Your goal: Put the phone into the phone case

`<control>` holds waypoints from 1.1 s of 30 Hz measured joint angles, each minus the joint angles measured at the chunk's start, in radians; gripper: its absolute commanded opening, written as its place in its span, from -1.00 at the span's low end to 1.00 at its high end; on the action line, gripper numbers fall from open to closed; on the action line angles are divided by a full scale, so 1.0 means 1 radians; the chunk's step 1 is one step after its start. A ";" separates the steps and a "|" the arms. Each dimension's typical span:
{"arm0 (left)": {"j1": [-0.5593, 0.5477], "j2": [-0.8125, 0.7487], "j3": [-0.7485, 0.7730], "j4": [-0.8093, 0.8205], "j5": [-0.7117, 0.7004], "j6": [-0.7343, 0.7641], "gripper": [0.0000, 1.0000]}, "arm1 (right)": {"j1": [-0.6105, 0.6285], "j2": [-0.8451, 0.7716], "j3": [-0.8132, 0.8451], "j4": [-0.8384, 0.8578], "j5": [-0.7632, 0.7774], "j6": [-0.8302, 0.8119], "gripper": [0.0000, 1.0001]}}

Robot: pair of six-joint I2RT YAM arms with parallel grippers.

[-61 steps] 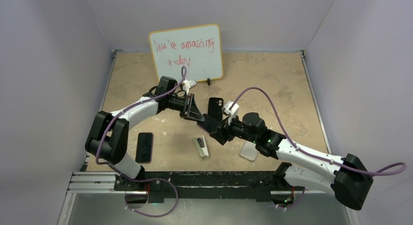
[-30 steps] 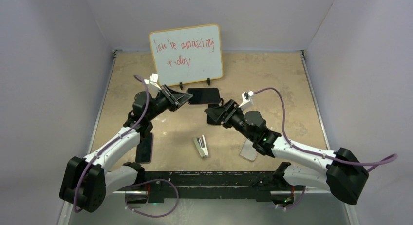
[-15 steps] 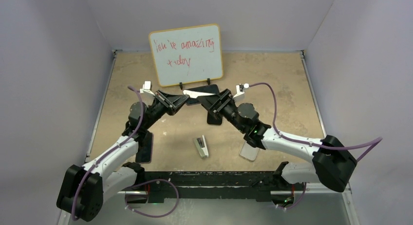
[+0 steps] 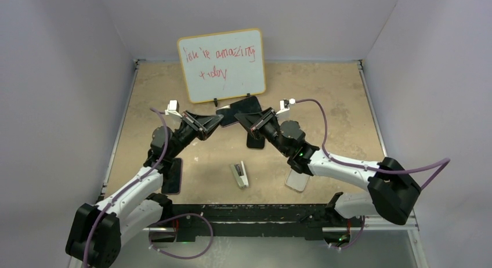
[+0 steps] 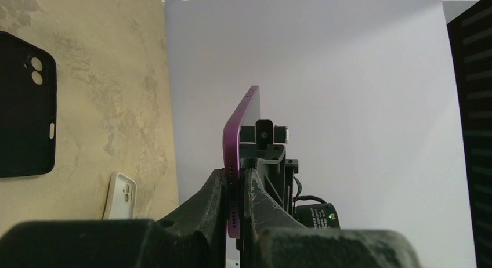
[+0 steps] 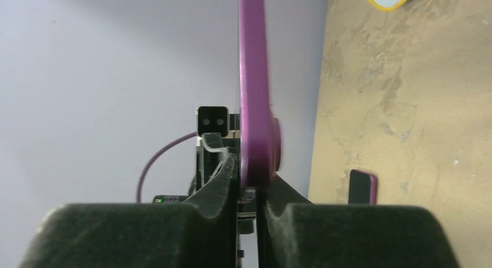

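Note:
A purple-edged phone [image 4: 242,108] hangs in the air in front of the whiteboard, gripped at both ends. My left gripper [image 4: 216,120] is shut on its left end; in the left wrist view the purple edge [image 5: 235,158] stands pinched between the dark fingers [image 5: 212,192]. My right gripper [image 4: 249,118] is shut on the right end, and the right wrist view shows the phone [image 6: 253,100] rising from between its jaws. The whitish phone case [image 4: 296,180] lies flat near the front right, partly under the right arm, also visible as the phone case [image 5: 120,195].
A black case [image 4: 256,139] lies on the table below the held phone. A second dark phone [image 4: 172,176] lies at the front left. A small grey stapler [image 4: 239,175] sits front centre. The whiteboard [image 4: 223,65] stands at the back.
My right gripper rose to the phone's free end and closed on it. The left gripper closed on the phone, rose and turned; the phone turned with it.

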 measured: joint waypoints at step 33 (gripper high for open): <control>-0.002 0.275 0.503 -0.859 -0.080 0.889 0.61 | -0.522 0.244 0.455 -0.916 -0.639 -0.787 -0.96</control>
